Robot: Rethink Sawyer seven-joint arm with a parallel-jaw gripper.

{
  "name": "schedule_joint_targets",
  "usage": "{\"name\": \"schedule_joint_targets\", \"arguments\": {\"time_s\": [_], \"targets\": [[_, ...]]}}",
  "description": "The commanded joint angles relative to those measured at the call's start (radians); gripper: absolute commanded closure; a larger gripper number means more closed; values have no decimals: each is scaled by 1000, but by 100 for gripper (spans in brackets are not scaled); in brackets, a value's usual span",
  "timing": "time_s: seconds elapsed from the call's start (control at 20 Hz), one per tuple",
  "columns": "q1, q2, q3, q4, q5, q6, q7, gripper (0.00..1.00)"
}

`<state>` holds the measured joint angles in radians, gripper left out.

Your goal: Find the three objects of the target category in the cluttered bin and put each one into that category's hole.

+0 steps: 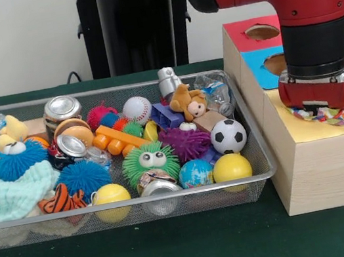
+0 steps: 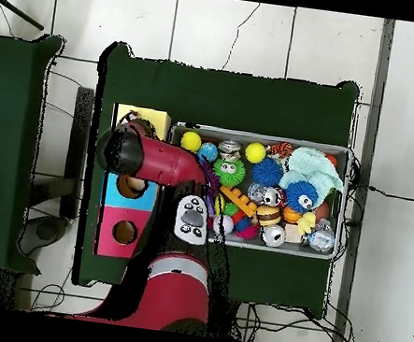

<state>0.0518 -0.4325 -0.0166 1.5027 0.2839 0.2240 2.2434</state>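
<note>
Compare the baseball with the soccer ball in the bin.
The baseball is white with red stitching; the soccer ball is white with black patches. The baseball lies near the far rim of the bin, the soccer ball nearer its right side by the purple spiky toy. Both are round and similar in size.

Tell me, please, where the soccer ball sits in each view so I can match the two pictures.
Front view: the soccer ball lies in the bin, toward its right end, above a yellow ball.
Overhead view: too small to pick out with certainty among the toys at the bin's left end.
Shared landmark: the green fuzzy toy with eyes.
</note>
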Motion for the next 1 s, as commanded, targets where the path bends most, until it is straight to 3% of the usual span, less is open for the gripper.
{"name": "schedule_joint_targets", "arguments": {"time_s": [0.05,0.1,0.3,0.55,0.7,0.85,1.0], "targets": [[43,258,36,75,86,-211,306,100],[67,262,9,70,109,-212,306,0],[152,283,-93,40,155,-213,325,0],[94,230,-45,74,128,-150,223,0],[114,183,-98,77,121,-59,196,0],[127,97,-162,87,87,61,153,0],[118,-60,-220,97,30,267,80,0]]}}
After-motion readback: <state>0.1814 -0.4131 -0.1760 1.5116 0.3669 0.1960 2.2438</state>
